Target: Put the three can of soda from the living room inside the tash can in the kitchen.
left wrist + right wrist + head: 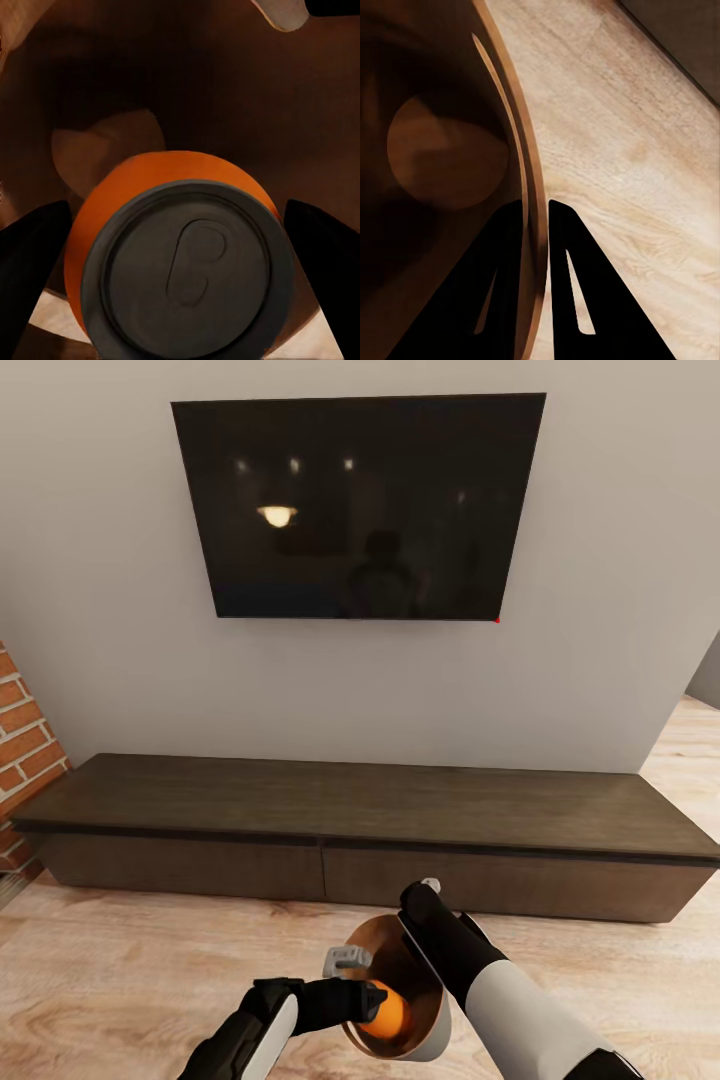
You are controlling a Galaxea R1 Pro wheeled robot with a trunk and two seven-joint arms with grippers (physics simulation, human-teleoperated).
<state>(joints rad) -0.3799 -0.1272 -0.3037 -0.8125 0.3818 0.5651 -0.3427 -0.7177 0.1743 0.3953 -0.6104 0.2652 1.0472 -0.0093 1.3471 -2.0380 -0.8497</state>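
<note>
While the right gripper (534,217) pinches the bin's (432,1040) rim, the left gripper (372,1000) clasps an orange can (388,1015) at the bin's 6 o'clock mouth; a tilt could spill it.

- You face a home living room.
- Wall TV (358,507) at 12 o'clock, dark screen, mounted on a plain pale wall (600,560).
- Long low dark-wood media cabinet (365,830) beneath it.
- Red-brick chimney (22,745) at 9 o'clock.
- Light wood plank floor (120,970) underfoot.
</note>
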